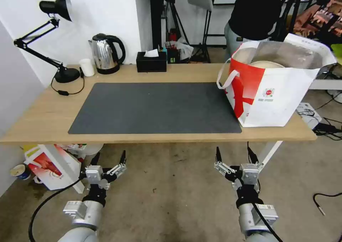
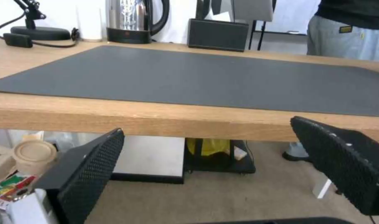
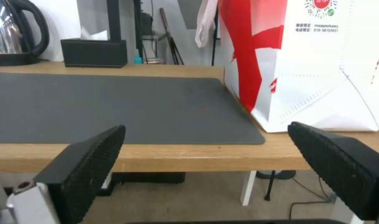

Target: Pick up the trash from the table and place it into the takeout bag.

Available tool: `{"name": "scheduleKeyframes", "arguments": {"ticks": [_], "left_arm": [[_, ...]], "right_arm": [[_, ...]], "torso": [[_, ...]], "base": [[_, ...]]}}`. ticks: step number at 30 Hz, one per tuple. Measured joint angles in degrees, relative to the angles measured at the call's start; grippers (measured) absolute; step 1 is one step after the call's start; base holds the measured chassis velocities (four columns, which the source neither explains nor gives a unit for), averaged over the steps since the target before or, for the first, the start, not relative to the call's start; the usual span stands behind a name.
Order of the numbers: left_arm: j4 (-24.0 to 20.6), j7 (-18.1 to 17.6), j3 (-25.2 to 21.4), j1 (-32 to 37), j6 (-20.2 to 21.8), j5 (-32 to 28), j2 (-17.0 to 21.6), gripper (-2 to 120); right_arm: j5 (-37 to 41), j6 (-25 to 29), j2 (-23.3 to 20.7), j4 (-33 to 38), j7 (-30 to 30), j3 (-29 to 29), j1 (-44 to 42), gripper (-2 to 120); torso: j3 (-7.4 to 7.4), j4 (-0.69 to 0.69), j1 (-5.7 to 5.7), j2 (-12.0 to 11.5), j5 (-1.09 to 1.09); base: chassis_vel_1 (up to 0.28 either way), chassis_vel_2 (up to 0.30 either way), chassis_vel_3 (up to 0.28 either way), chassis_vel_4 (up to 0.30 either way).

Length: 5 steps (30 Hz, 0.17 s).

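The table [image 1: 53, 106] carries no trash on its grey mat [image 1: 156, 108], and the takeout bag [image 1: 278, 92] stands at its right end with a beige bowl [image 1: 267, 64] visible inside, so the clearing looks finished or nearly so. The left gripper [image 1: 109, 161] and right gripper [image 1: 235, 159] hang below the table's near edge, both spread wide and holding nothing.

takeout bag [image 1: 285, 96] walls hide its contents, perhaps a beige bowl [image 1: 267, 64] rim
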Motion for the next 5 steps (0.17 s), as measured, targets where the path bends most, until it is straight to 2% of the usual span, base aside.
{"name": "scheduleKeyframes", "arguments": {"ticks": [5], "left_arm": [[0.29,0.13,0.01,-0.43,-0.03,0.08,0.28,100]], "right_arm": [[0.0,0.0,0.0,0.0,0.0,0.0,0.0,100]], "torso": [[0.0,0.0,0.0,0.0,0.0]], "base": [[0.0,0.0,0.0,0.0]]}}
